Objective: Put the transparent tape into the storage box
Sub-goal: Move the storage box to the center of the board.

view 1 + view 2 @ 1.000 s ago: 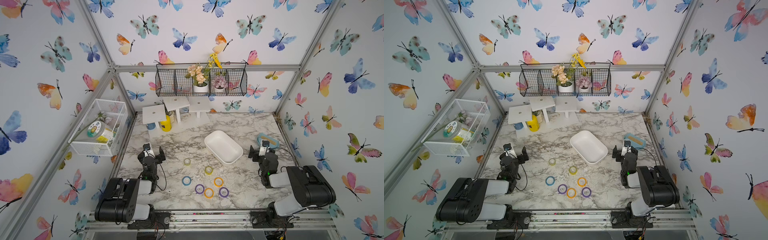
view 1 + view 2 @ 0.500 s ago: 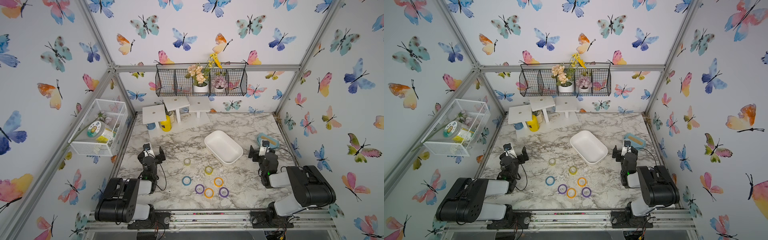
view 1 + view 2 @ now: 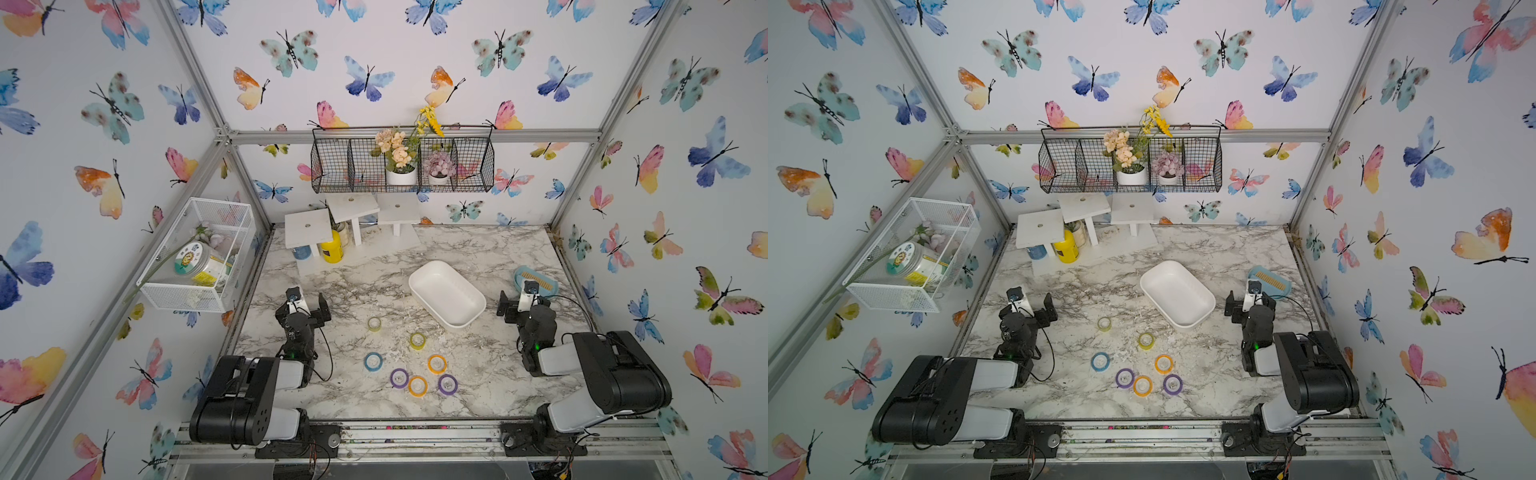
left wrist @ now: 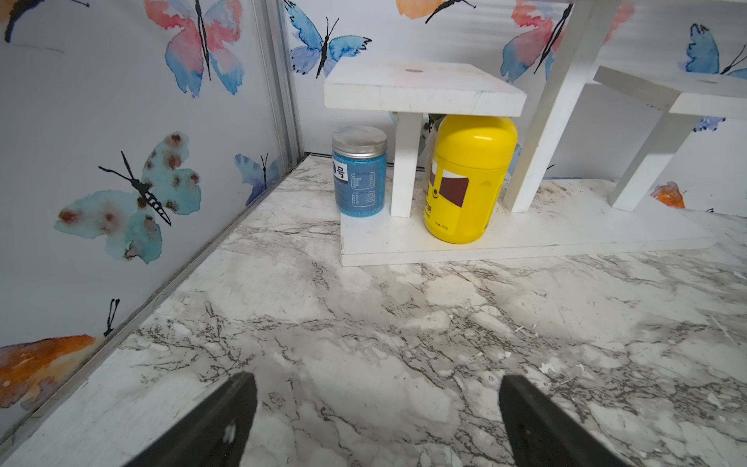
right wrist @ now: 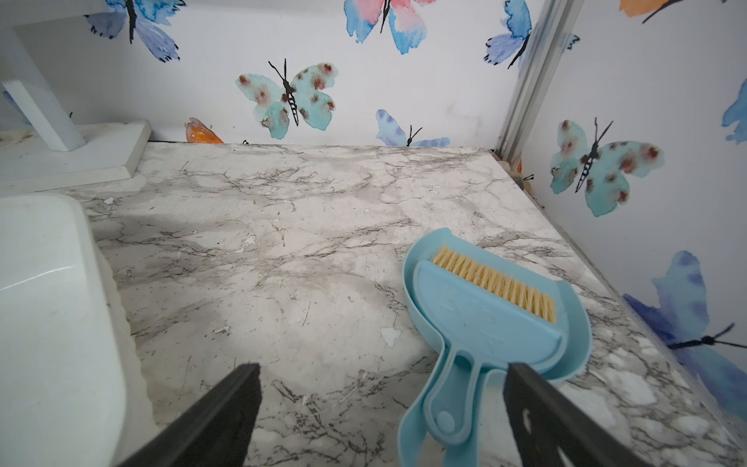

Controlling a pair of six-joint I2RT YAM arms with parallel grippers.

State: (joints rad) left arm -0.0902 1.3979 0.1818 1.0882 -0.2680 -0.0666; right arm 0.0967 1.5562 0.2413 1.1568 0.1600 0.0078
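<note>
Several small transparent tape rolls lie flat on the marble table, in both top views: two yellow-green (image 3: 374, 324) (image 3: 417, 340), one blue (image 3: 373, 362), two orange (image 3: 437, 364) (image 3: 417, 386), two purple (image 3: 399, 378) (image 3: 448, 384). Behind them to the right the white storage box (image 3: 446, 293) (image 3: 1177, 293) stands empty. My left gripper (image 3: 305, 305) (image 4: 378, 384) is open over bare table, left of the rolls. On the box's right side my right gripper (image 3: 521, 303) (image 5: 384, 374) is open, holding nothing. The box's corner (image 5: 48, 291) shows in the right wrist view.
A blue dustpan with brush (image 5: 497, 323) (image 3: 536, 282) lies just ahead of the right gripper, its handle between the fingers. A white stepped stand (image 4: 424, 89) with a blue jar (image 4: 359, 170) and yellow bottle (image 4: 469, 178) fills the back left. White mesh basket (image 3: 199, 253) and black wire basket (image 3: 401, 166) hang on the walls.
</note>
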